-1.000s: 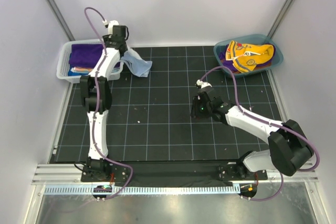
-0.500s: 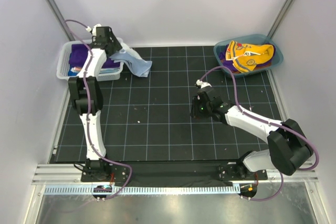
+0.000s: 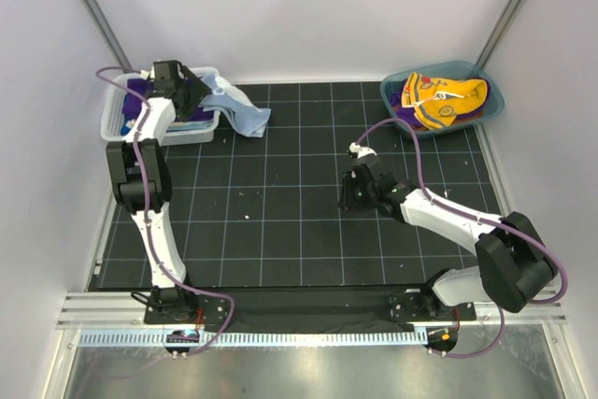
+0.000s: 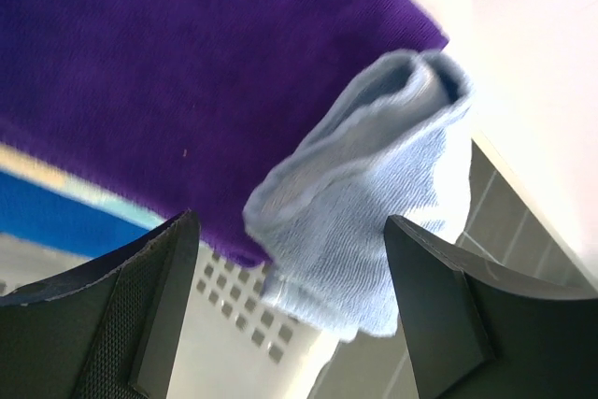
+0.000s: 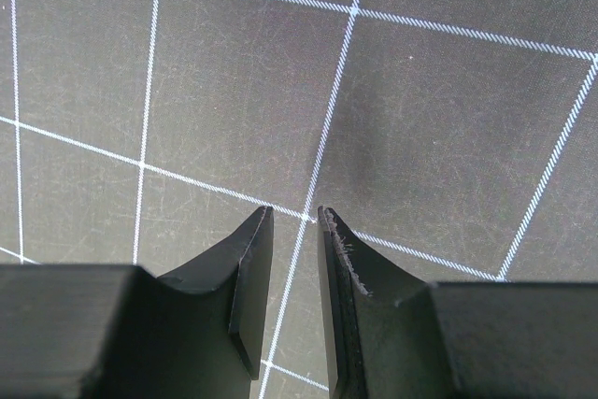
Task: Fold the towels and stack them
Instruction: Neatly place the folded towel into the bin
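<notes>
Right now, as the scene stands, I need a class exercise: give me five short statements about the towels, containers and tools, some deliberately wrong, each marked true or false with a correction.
1. The left tool is over the white mesh basket with its jaws spread wide. True.
2. The right tool grips a yellow towel. False: it holds nothing and hangs over the black grid mat.
3. The light blue towel drapes over the basket's rim onto the mat. True.
4. The teal tub is empty. False: a yellow-orange towel lies in it.
5. The deep purple towel lies on the mat. False: it is in the basket.
</notes>
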`<state>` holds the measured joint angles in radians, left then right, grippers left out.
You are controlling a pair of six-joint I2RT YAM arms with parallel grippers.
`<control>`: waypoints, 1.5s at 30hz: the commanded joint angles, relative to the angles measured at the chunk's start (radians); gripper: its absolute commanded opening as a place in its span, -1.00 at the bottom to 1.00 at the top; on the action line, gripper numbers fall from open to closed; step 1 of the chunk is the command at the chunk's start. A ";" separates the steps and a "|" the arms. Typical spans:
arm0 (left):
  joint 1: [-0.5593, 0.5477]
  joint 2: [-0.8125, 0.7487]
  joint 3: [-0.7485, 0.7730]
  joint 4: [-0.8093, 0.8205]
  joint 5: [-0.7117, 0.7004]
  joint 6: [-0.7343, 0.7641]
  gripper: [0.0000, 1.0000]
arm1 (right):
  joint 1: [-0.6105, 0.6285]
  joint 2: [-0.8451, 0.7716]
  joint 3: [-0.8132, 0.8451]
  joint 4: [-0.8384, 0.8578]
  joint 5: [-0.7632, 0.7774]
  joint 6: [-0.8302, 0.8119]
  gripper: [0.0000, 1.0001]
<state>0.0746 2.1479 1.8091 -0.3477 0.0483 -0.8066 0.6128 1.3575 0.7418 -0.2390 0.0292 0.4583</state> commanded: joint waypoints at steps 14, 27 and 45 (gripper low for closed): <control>0.008 -0.114 -0.175 0.271 0.111 -0.187 0.60 | -0.004 -0.014 -0.013 0.046 0.009 -0.004 -0.34; 0.013 -0.137 -0.205 0.311 0.147 -0.206 0.42 | -0.004 -0.012 -0.018 0.053 0.006 -0.001 -0.34; 0.013 -0.143 -0.244 0.329 0.193 -0.243 0.33 | -0.005 -0.008 -0.018 0.053 0.011 -0.003 -0.35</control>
<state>0.0807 2.0575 1.5734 -0.0757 0.2108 -1.0321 0.6128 1.3575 0.7250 -0.2245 0.0299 0.4583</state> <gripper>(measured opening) 0.668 0.329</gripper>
